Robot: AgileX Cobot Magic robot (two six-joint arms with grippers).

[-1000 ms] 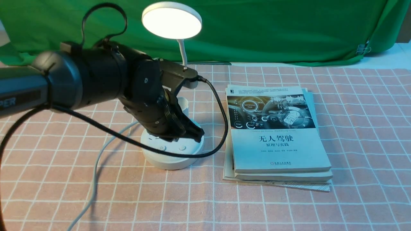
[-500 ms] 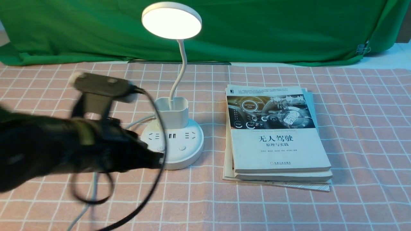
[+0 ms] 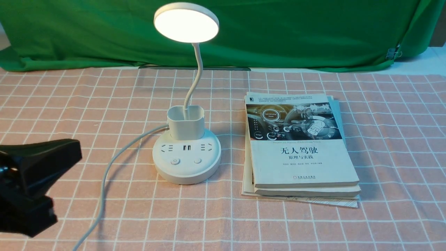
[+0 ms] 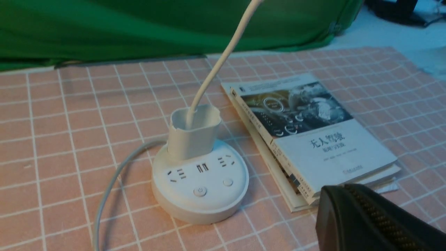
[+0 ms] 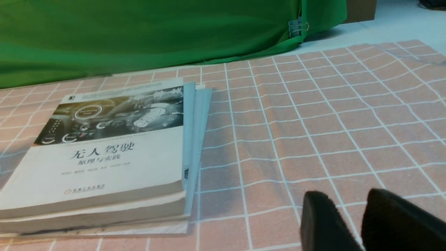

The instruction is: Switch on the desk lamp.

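Glowing white plastic gooseneck desk lamp (image 3: 185, 122): task apparently complete, nothing left; left gripper (image 3: 35, 167) at its eight o'clock, closure indiscernible; right gripper (image 5: 348, 202) slightly parted, empty.

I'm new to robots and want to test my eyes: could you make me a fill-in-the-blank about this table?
1. The desk lamp has a round head that is ___, not dark.
2. In the front view, the stack of books lies to the lamp's ___.
3. The lamp's base carries ___ round buttons.
Missing words: lit; right; two.
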